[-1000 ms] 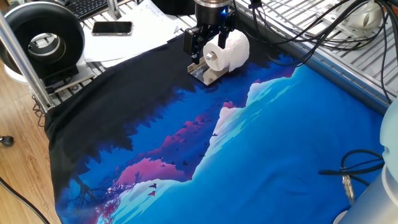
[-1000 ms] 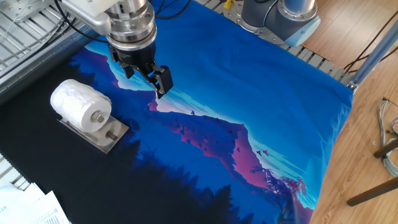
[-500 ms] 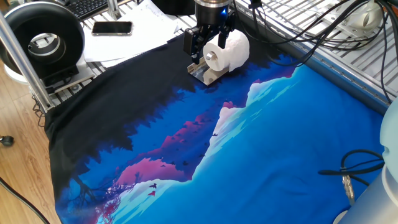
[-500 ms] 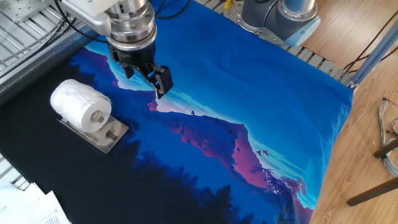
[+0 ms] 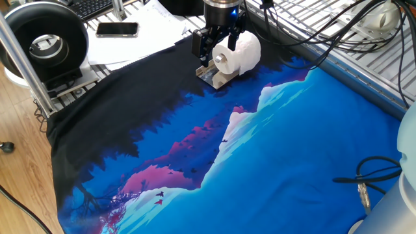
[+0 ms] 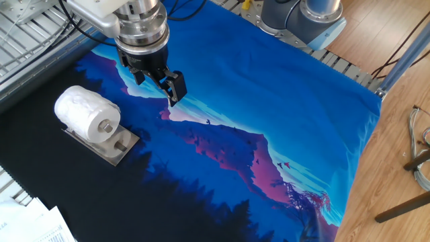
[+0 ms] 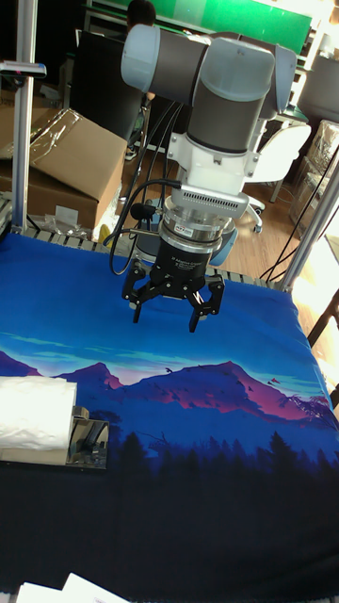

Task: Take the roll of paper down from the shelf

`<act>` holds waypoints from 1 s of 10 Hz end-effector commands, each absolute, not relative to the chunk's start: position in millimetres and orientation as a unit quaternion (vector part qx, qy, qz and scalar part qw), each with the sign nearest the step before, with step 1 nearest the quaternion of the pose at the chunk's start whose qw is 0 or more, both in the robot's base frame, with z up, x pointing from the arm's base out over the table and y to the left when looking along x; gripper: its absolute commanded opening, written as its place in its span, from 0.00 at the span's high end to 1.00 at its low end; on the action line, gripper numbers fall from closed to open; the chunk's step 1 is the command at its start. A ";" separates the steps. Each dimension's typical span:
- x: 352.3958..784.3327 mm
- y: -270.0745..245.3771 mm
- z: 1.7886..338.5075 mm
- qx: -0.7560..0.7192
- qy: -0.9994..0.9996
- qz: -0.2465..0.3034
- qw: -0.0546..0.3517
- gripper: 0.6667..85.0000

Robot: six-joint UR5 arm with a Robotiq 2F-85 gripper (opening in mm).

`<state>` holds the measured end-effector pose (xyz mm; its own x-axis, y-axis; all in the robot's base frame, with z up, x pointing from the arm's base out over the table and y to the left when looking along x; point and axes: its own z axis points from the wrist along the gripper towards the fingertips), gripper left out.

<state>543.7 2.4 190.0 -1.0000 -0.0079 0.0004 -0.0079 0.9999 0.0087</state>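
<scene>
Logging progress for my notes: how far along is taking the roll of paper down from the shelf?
Nothing looks done: the roll of paper sits on the shelf. In hand: the gripper hangs open above the cloth, apart from the roll. Left: reach, grasp, lift it off.

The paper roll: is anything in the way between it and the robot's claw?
No, nothing visible. The gripper hangs open above the cloth, off to one side of the roll of paper, which sits on the shelf. Only bare cloth lies between them.
</scene>
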 end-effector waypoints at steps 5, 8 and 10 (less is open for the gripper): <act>561.0 18.0 189.4 0.053 -0.998 -0.024 -0.035 0.98; 560.2 17.7 189.0 0.057 -0.997 -0.024 -0.035 0.98; 560.3 17.4 188.6 0.058 -0.997 -0.024 -0.036 0.98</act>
